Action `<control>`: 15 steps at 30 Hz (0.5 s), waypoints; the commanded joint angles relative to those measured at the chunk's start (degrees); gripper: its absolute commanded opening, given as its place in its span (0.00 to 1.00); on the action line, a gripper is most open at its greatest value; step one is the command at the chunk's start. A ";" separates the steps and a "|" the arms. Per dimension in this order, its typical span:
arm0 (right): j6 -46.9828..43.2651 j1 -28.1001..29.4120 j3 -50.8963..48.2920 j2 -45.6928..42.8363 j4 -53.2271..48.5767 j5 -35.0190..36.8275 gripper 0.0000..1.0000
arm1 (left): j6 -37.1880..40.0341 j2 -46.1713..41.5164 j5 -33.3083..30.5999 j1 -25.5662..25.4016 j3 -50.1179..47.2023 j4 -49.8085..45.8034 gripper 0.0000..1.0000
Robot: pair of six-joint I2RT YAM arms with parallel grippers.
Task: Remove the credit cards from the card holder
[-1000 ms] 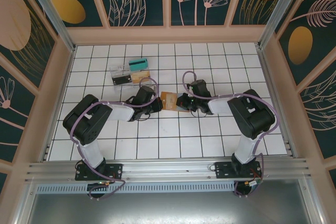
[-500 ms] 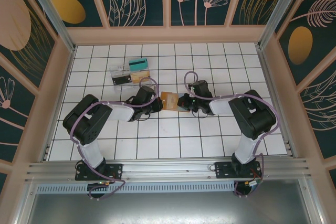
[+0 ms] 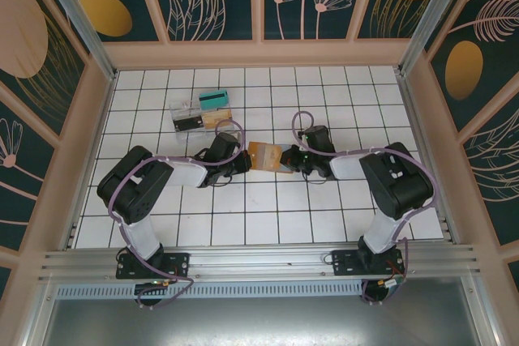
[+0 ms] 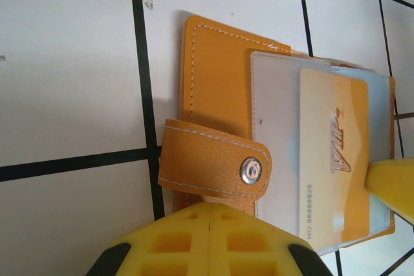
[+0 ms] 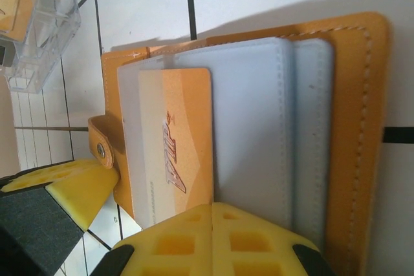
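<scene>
Card holder point(image 3: 270, 156): open, flat on worktop point(image 3: 259, 224), frame centre; card point(image 4: 333, 159) in sleeve. Left tool point(image 3: 243, 161): pressed together, at holder's left edge. Right tool point(image 3: 293, 160): pressed together, on card's end.

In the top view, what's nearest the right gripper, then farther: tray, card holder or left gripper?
1. Card holder, just left of the right gripper.
2. Left gripper, on its other side.
3. Tray, back left.
</scene>
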 commanded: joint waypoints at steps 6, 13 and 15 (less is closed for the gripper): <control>-2.03 -4.48 -4.53 -8.21 -1.11 -2.49 0.00 | 0.43 0.66 -1.33 0.16 -0.16 -4.13 0.00; -4.32 -6.64 -7.03 -16.34 -4.97 -1.75 0.00 | -0.02 -2.94 -0.74 0.18 -0.31 -3.94 0.17; -4.98 -6.95 -7.65 -18.93 -5.74 -1.09 0.00 | -0.56 -4.51 -0.56 0.09 -0.65 -3.53 0.35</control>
